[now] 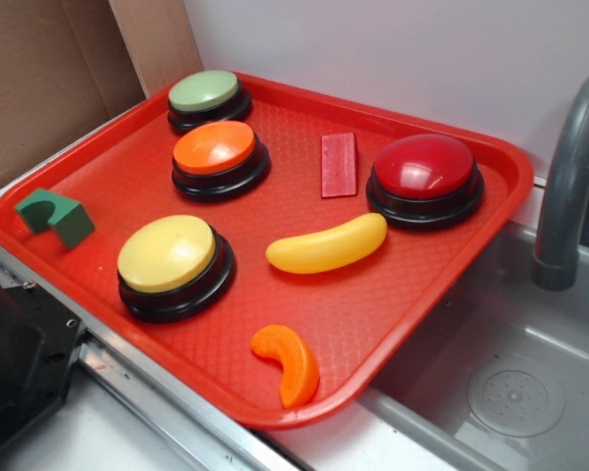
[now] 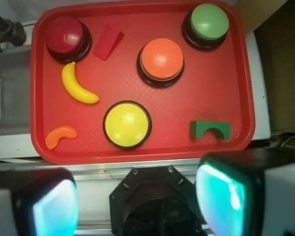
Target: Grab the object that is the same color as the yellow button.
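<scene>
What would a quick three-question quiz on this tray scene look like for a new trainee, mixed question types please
1. True or false: the banana lies between the yellow button and the red button.
2. Multiple choice: which object matches the yellow button's colour? A) the orange slice B) the banana C) the green arch block
3. In the wrist view, is the gripper over the tray or back from its near edge?

Key:
1. True.
2. B.
3. Back from the near edge, fingers spread wide and holding nothing.
</scene>
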`<state>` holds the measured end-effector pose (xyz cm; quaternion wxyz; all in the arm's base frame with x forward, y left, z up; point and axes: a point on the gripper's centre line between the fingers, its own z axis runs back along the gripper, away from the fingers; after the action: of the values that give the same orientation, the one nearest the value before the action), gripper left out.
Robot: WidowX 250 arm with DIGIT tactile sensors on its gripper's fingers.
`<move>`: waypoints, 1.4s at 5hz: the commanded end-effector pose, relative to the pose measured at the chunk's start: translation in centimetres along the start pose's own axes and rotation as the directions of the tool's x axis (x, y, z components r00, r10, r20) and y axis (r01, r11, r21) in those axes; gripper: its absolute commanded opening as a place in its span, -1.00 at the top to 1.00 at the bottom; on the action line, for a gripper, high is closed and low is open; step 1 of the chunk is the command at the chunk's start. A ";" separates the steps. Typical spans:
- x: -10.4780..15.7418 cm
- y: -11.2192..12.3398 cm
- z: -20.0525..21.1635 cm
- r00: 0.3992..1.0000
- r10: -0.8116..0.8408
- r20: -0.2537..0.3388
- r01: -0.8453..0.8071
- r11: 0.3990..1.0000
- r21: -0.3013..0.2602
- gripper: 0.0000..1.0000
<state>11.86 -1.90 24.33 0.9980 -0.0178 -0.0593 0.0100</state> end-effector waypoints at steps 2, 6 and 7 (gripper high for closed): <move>2.1 -3.2 -0.7 0.992 -0.123 0.032 0.124 0.992 -0.020 -1.00; 7.7 -9.8 -12.9 0.968 -0.248 -0.040 0.250 0.968 0.040 -1.00; 7.5 -9.9 -15.4 0.961 -0.266 -0.074 0.270 0.961 0.052 -1.00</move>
<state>21.18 -12.01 9.62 0.9916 0.0284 -0.0109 -0.1257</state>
